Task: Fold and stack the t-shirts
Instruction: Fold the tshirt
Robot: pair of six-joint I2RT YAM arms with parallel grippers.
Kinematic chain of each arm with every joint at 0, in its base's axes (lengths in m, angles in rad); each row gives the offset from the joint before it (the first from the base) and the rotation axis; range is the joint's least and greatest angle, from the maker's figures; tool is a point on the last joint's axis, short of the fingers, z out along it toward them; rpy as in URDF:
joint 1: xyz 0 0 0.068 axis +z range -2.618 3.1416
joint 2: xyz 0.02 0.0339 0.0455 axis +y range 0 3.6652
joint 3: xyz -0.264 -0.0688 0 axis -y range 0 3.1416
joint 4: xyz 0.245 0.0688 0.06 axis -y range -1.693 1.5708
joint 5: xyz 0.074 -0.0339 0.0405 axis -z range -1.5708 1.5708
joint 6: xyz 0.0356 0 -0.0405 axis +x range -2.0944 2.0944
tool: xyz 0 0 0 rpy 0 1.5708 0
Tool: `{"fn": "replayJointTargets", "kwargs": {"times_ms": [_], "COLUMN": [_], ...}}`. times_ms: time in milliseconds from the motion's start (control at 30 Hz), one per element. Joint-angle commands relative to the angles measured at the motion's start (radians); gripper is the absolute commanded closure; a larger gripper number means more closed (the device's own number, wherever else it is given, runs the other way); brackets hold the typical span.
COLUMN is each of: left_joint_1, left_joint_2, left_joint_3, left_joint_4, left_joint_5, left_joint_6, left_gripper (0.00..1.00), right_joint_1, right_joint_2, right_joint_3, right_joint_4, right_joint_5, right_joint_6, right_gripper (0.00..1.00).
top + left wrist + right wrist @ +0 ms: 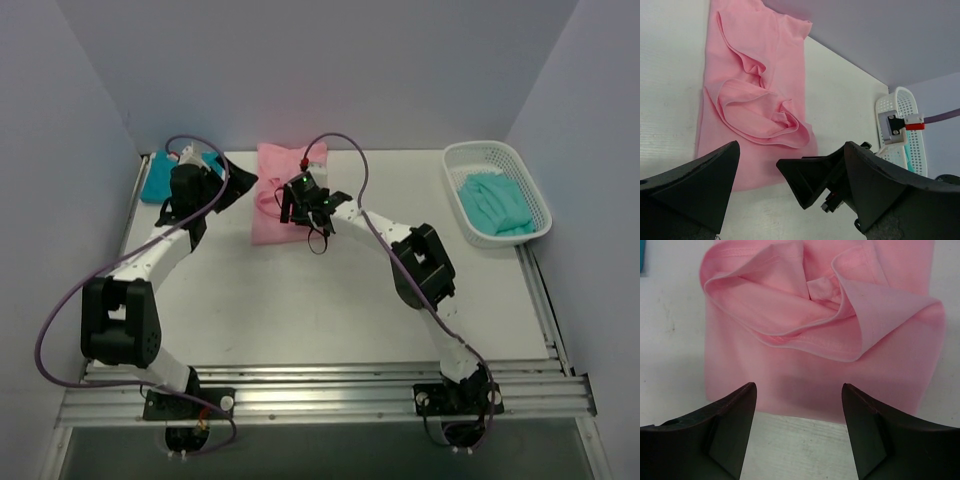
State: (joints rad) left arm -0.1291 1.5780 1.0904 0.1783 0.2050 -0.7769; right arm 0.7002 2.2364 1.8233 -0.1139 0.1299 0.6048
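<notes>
On my feed the pink shirt [790, 375] looks like soft matt cloth with a stitched hem, the table [330, 300] smooth matt white, the basket [455, 192] white plastic mesh, the jaws dull black plastic, and the front rails [320, 385] brushed metal.

The light pink cloth t-shirt [270, 215] [755, 65] [815, 385] lies folded into a long rectangle at the middle of the table's [300, 310] far edge, with a rumpled loop of hem bunched on top. The deep teal shirt [157, 180] sits folded at the far left corner. The paler mint-teal shirt [495, 203] lies heaped in the white mesh basket [480, 146] at the far right corner.
</notes>
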Motion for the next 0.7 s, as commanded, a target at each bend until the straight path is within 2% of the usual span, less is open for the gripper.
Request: {"fn": "replayJointTargets", "kwargs": {"times_ms": [0, 667], "left_joint_1": [0.005, 0.014], "left_joint_2": [-0.030, 0.025], "left_joint_3": [-0.009, -0.043], "left_joint_4": [0.044, 0.113], "left_joint_5": [-0.006, 0.014], "left_joint_6": [0.021, 0.024], "left_gripper": [0.06, 0.06], "right_joint_1": [-0.007, -0.094], "right_joint_2": [0.040, 0.261], "right_joint_3": [0.070, 0.307], "right_joint_4": [0.007, 0.010], "right_joint_5": [-0.003, -0.068], "right_joint_6": [0.010, 0.007], "right_gripper": [0.36, 0.38]}}
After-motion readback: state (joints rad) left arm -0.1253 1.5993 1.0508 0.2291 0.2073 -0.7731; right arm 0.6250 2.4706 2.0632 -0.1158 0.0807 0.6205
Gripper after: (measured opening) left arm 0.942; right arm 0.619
